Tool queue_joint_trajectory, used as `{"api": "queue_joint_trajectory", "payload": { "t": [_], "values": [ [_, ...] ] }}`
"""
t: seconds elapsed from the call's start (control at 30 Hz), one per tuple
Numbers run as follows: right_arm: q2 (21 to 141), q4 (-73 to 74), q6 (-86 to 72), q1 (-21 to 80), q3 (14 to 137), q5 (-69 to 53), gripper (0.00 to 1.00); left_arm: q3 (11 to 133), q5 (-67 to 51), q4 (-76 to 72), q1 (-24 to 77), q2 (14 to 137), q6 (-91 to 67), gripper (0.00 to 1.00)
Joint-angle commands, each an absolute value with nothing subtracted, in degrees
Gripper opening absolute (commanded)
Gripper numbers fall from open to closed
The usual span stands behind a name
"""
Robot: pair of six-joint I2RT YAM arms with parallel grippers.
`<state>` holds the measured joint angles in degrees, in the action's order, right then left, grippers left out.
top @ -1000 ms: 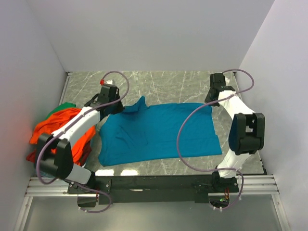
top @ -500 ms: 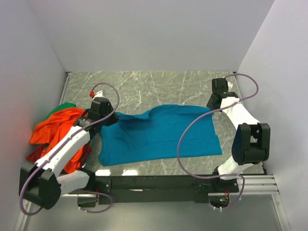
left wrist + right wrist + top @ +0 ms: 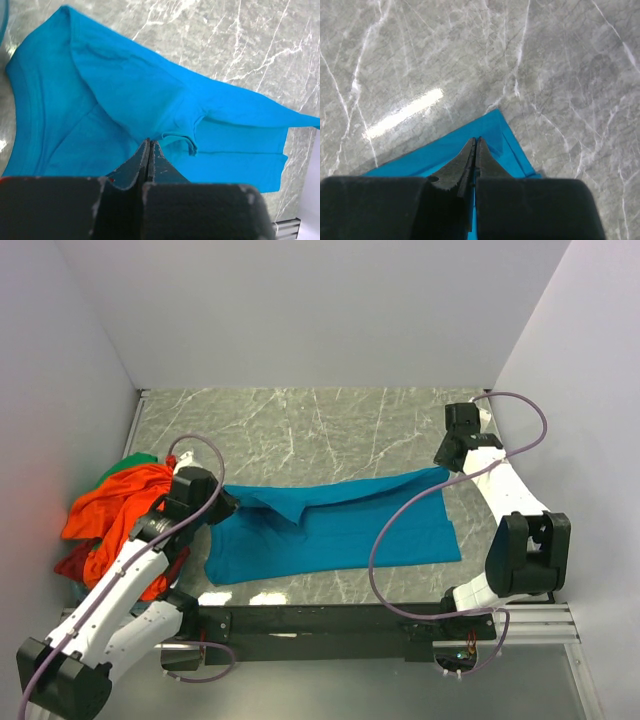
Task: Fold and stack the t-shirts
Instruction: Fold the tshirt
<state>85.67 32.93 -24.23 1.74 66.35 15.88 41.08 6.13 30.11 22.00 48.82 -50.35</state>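
The teal blue t-shirt lies across the middle of the marble table, its far edge lifted and folded toward the near side. My left gripper is shut on the shirt's far left part; the left wrist view shows its jaws pinched on teal cloth. My right gripper is shut on the shirt's far right corner, seen in the right wrist view on a teal corner. An orange t-shirt lies heaped at the left over red and green cloth.
Grey walls close in the table on the left, back and right. The marble tabletop shows behind the shirt. The black rail with the arm bases runs along the near edge.
Both grippers have drawn the shirt's far edge toward the near side, folding it over. The left arm moved near and left; the right gripper shifted slightly right.
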Motion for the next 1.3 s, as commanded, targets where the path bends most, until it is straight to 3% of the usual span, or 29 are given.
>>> {"api": "queue_joint_trajectory", "payload": {
  "t": [0.0, 0.7, 0.9, 0.93, 0.97, 1.0, 1.03, 1.07, 1.17, 1.2, 1.27],
  "values": [
    [82.97, 34.1, -24.43, 2.02, 66.36, 18.37, 0.0, 39.73, 6.51, 31.9, 22.32, 46.58, -52.29, 0.0],
    [76.82, 35.69, -25.31, 2.02, 58.19, 19.16, 0.0, 34.28, 4.31, 40.16, 22.59, 39.2, -57.65, 0.0],
    [77.52, 35.77, -27.41, 2.11, 53.18, 22.04, 0.12, 31.65, 2.64, 45.34, 23.55, 37.62, -65.29, 0.01],
    [77.61, 36.38, -28.03, 2.02, 53.09, 22.84, 0.18, 31.47, 2.38, 47.44, 23.82, 37.01, -66.35, 0.07],
    [77.69, 37.08, -28.73, 2.11, 53.26, 24.07, 0.37, 31.38, 2.11, 48.5, 24.08, 35.78, -67.92, 0.14],
    [77.17, 37.61, -29.44, 2.11, 53.17, 24.87, 0.5, 31.38, 2.2, 51.73, 24.08, 34.12, -68.72, 0.31],
    [76.56, 37.44, -29.53, 2.02, 53.17, 24.79, 0.5, 31.46, 2.63, 53.07, 24.17, 33.23, -69.34, 0.39],
    [75.86, 37.27, -29.71, 2.11, 53.26, 24.44, 0.58, 31.55, 2.81, 54.13, 24.17, 32.35, -70.56, 0.46],
    [73.74, 37.18, -29.36, 2.11, 54.49, 22.07, 0.67, 31.99, 3.16, 56.07, 24.17, 29.28, -71.54, 0.71],
    [72.96, 36.92, -29.01, 2.11, 54.84, 21.19, 0.67, 32.51, 3.51, 56.07, 24.17, 28.92, -71.37, 0.88],
    [72.25, 36.48, -28.13, 2.11, 55.55, 17.52, 0.69, 33.39, 4.31, 55.64, 24.17, 28.91, -70.85, 0.99]
  ]
}}
